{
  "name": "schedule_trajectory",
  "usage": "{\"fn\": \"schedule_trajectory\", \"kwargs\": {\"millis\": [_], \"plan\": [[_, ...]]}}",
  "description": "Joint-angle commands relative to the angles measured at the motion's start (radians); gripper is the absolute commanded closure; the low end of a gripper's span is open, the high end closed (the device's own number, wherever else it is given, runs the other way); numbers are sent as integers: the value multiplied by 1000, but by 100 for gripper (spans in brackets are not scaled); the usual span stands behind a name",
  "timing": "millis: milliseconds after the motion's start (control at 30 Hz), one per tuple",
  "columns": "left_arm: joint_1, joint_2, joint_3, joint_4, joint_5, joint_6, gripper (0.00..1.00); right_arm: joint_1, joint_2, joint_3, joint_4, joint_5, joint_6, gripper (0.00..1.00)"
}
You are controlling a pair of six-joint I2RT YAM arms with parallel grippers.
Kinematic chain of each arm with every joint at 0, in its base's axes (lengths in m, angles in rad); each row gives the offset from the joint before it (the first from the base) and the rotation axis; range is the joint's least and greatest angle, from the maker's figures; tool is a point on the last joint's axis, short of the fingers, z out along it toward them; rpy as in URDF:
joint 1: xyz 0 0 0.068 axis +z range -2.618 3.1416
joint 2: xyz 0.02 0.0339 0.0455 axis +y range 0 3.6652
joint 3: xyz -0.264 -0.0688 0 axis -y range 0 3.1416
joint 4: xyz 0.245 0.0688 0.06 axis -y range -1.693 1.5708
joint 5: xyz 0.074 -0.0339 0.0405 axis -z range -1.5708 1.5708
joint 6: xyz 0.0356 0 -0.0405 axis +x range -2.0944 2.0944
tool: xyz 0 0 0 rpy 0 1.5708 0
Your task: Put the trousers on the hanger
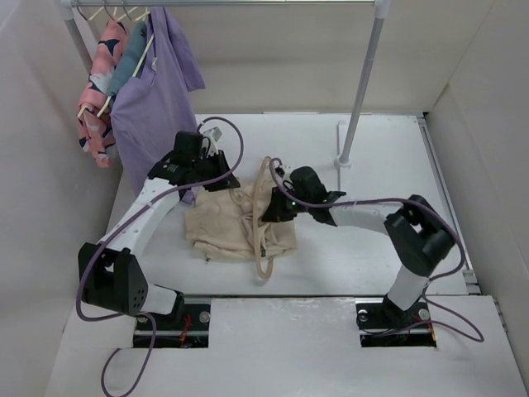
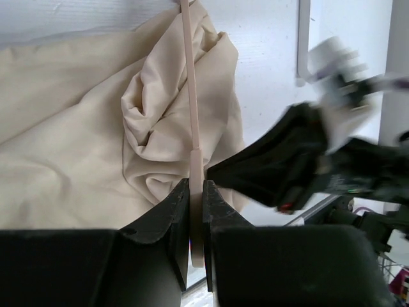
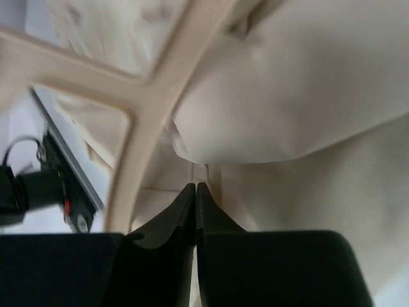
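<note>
The cream trousers (image 1: 216, 230) lie crumpled on the white table between the two arms. The thin pale hanger (image 1: 264, 240) lies over their right part, and its loops reach toward the near edge. My left gripper (image 1: 229, 184) is at the trousers' far edge. In the left wrist view it (image 2: 197, 192) is shut on a flat bar of the hanger (image 2: 191, 96), which runs away over the bunched trousers (image 2: 77, 153). My right gripper (image 1: 269, 212) is shut at the trousers' right edge. In the right wrist view its tips (image 3: 195, 187) are shut on nothing beside a hanger branch (image 3: 144, 121).
A clothes rail stands at the back. A purple shirt (image 1: 157, 99) and a pink patterned garment (image 1: 97, 95) hang from its left end on wooden hangers. The rail's right post (image 1: 364, 83) stands on a base (image 1: 343, 161) on the table. White walls enclose both sides.
</note>
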Motion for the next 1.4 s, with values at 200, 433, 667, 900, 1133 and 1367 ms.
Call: {"fn": "schedule_trajectory", "kwargs": {"millis": [200, 433, 667, 900, 1133, 1367], "plan": [[-5, 11, 83, 19, 75, -84, 100, 72, 212, 99, 78, -182, -39, 96], [-5, 11, 92, 32, 100, -98, 100, -21, 54, -7, 62, -114, -21, 75], [-5, 11, 83, 22, 86, -89, 100, -43, -117, -19, -117, 36, -81, 34], [-5, 11, 83, 22, 86, -79, 100, 60, -188, 50, -148, 96, -47, 28], [-5, 11, 83, 32, 95, -89, 100, 138, -15, 221, -283, 271, 26, 27], [-5, -9, 63, 41, 106, -79, 100, 138, 79, 301, -413, 331, 75, 31]]}}
